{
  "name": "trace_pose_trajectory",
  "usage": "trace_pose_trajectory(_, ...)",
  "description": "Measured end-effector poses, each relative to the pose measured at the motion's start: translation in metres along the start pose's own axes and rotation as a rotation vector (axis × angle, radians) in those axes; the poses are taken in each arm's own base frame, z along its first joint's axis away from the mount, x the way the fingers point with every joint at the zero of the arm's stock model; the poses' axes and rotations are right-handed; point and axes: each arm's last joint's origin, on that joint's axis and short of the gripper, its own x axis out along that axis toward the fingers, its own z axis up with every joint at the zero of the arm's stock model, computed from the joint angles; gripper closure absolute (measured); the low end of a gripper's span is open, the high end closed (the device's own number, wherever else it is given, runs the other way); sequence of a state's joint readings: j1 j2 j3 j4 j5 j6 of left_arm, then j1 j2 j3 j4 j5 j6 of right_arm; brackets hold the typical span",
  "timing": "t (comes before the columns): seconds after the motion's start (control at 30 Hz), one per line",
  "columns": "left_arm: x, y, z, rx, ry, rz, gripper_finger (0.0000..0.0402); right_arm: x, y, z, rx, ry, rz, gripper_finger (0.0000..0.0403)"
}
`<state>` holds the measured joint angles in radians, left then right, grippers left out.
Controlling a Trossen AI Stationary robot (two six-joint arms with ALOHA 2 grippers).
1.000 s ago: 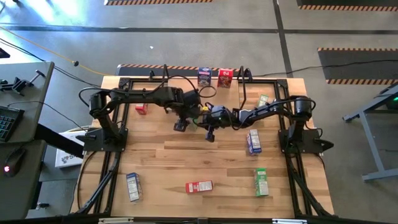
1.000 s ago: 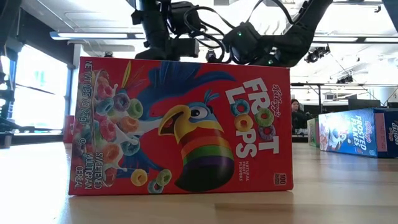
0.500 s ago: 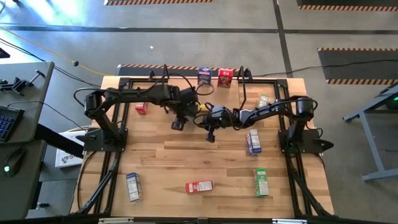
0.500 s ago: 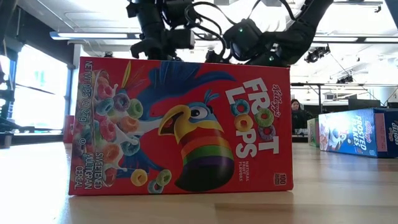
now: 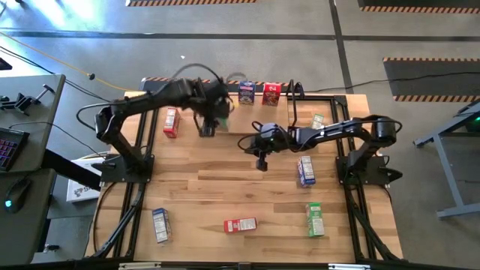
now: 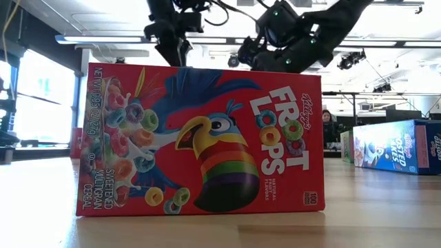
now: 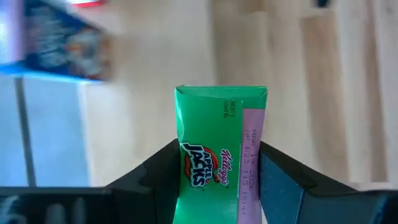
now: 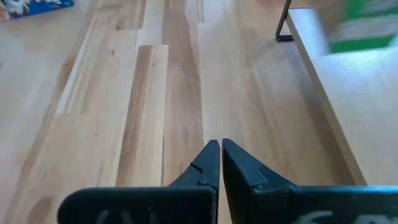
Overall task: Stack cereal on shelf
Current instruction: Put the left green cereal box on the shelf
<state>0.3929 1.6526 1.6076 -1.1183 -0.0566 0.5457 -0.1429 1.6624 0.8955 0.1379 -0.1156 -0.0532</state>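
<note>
Left gripper (image 7: 219,180) is clamped on a green Apple Jacks box (image 7: 219,146), held upright between its fingers; the box's lower end is cut off. From above, the arm partly hides that box. Beyond it, a blurred blue box (image 7: 59,37) near the shelf (image 5: 225,97). Right gripper (image 8: 220,163) is pinched closed and empty, over bare table (image 8: 155,93). The Froot Loops box (image 6: 200,138) blocks most of the low view.
</note>
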Motion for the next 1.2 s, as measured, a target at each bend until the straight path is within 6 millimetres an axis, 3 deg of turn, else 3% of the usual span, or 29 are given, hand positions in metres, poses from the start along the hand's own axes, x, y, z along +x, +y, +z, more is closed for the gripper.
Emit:
trace_pose_trajectory(0.17,-0.009,0.044,-0.014,-0.112,-0.005,0.052,0.0236,-0.005,0.001,0.001,-0.010,0.008,0.017,0.0402)
trace_pose_trajectory(0.6,0.034,0.109,-0.019,-0.132,0.012,0.061,0.0236,-0.005,0.001,0.000,-0.024,0.017,0.034,0.0402)
trace_pose_trajectory(0.8,0.055,0.125,-0.020,-0.153,0.041,0.034,0.0236,-0.005,0.002,0.000,-0.023,0.017,0.052,0.0402)
trace_pose_trajectory(1.2,0.063,0.128,-0.020,-0.183,0.048,0.017,0.0205,-0.004,0.002,-0.001,-0.029,0.024,0.061,0.0402)
